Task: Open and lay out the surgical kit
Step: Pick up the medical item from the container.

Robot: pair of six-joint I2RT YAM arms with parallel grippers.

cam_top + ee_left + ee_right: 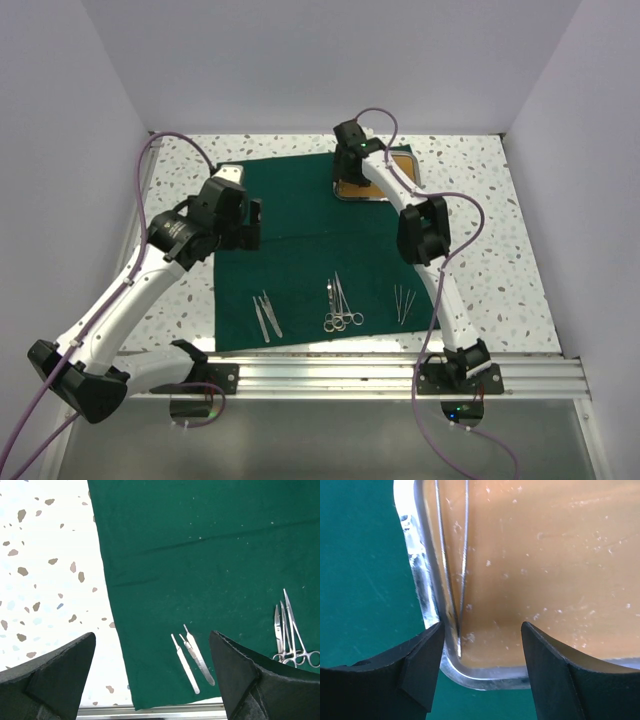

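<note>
**1 slim tool left against the tray wall**

A thin silver tool [464,555], probably tweezers though the close view makes this uncertain, lies in the steel tray [422,587]. It rests on the tan-gold lining, tight against the left wall. The tray sits on the far right part of the spread dark green cloth [290,270]. Nearer the arms, 3 groups are laid out on the cloth: 2 flat handles [266,316], scissors and forceps [341,305], and fine tweezers [403,302].

The right gripper [480,645] hangs low over the tray corner, its fingers apart and holding nothing. 1 finger appears to be above the rim. A clean pick likely needs both fingers inside the wall, or the tool nudged toward the centre first. The fingers should then close across its narrow width and lift straight up.

The left gripper [152,647] hovers over the cloth's left edge, wide and empty, well apart from the tray.

No brand, label or writing is readable.
</note>
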